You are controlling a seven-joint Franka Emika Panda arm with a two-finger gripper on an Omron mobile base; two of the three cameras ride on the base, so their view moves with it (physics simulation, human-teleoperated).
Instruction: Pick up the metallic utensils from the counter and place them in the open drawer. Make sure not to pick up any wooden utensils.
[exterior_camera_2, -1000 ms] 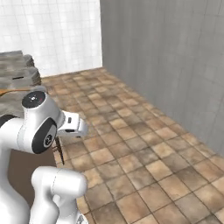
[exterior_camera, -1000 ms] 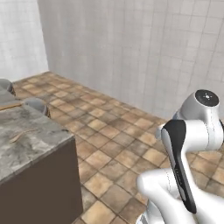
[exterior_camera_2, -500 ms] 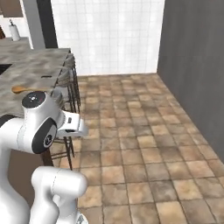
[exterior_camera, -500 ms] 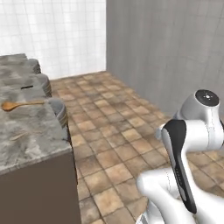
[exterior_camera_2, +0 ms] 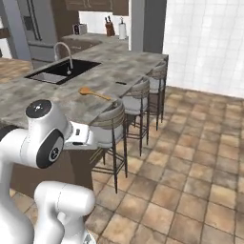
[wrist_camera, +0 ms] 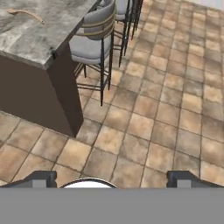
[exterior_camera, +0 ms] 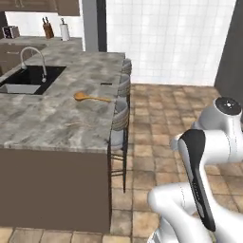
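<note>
nothing of the task looks done yet. the gripper point(wrist_camera: 111, 181) hangs over the tiled floor point(wrist_camera: 166, 109) with its jaws spread wide and nothing between them, well apart from the surface point(exterior_camera: 57, 118). on that grey veined stone surface lies the orange-brown wooden spoon point(exterior_camera: 92, 98), which must be left alone. a small dark piece point(exterior_camera: 107, 84) near the far edge may be one of the metal utensils, but it is too small to tell. the open drawer cannot be made out from here. so all the picking and placing seems still ahead, and the arm likely needs to come closer first.

the surface is a long island on a dark brown base, with a black sink point(exterior_camera: 26, 78) and a curved tap point(exterior_camera: 33, 59) at one end and grey stools point(exterior_camera_2: 109, 128) along its side. behind stand a white tiled wall point(exterior_camera: 161, 38), a knife block point(exterior_camera: 47, 29) and a paper roll point(exterior_camera: 64, 31).
</note>
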